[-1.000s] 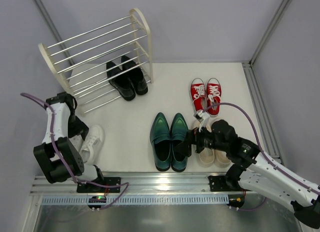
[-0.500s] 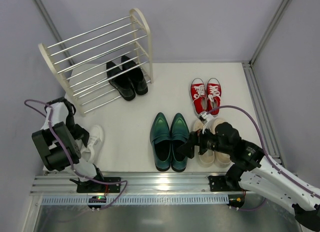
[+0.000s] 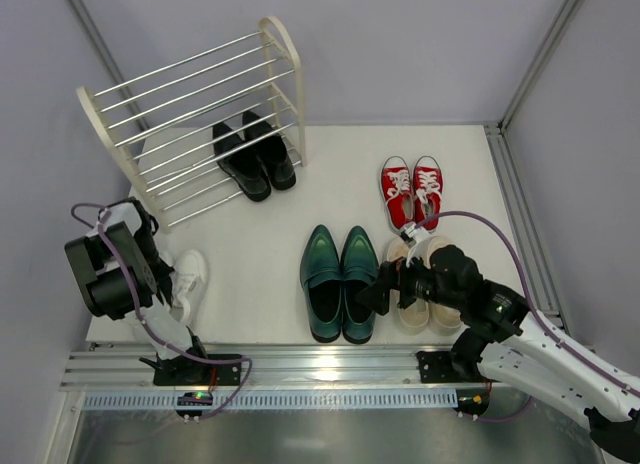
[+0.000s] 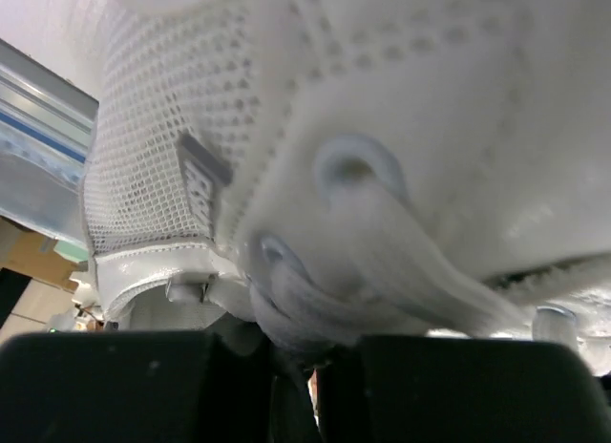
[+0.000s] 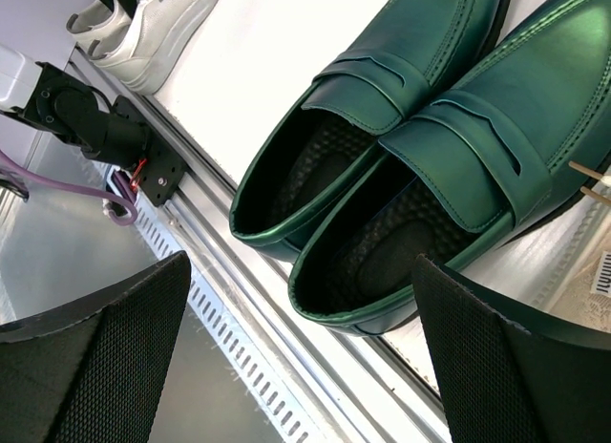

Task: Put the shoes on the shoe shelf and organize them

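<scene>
Against the back wall stands the shoe shelf (image 3: pixel 281 46), with glossy black dress shoes (image 3: pixel 255 156) on its low rods. On the floor are red sneakers (image 3: pixel 412 189), green loafers (image 3: pixel 340 274), beige sneakers (image 3: pixel 411 315) and white sneakers (image 3: pixel 188 279). My left gripper (image 3: pixel 163 271) is low over the white pair. In the left wrist view a white sneaker (image 4: pixel 401 118) fills the frame and the left gripper (image 4: pixel 305 386) is shut on its lace area. My right gripper (image 3: pixel 376 295) hovers open above the heels of the green loafers (image 5: pixel 430 128); the right gripper (image 5: pixel 298 263) holds nothing.
A metal rail (image 3: pixel 300 369) with the arm bases runs along the near edge, right behind the loafers' heels. Grey walls close in the left, back and right. The right arm covers part of the beige pair. The white sneakers (image 5: pixel 143 28) also show far off in the right wrist view.
My left gripper came down onto the white sneaker and went from open to shut on it. The right arm shifted slightly at first, then held still, open.
</scene>
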Robot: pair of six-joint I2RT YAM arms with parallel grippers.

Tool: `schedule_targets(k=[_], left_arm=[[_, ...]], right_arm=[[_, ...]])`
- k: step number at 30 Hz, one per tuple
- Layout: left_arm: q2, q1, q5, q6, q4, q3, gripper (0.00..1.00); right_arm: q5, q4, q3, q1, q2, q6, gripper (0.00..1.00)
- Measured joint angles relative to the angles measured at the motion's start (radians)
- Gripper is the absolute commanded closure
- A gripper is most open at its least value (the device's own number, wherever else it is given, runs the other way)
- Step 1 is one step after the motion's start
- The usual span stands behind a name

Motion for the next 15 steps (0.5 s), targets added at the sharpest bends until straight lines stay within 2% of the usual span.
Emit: schedule_targets(k=[6, 15], left_arm=[[-0.005, -0.037, 0.011, 0.024, -0.005, -0.007, 1.0], [-0.076, -0.217, 0.074, 0.002, 0.019, -0.074, 1.0]], right_arm=[[0.009, -0.027, -0.001, 0.0, -0.025, 0.0, 0.02], [0.032, -0.054, -0.001, 0.0, -0.094, 0.002, 0.02]])
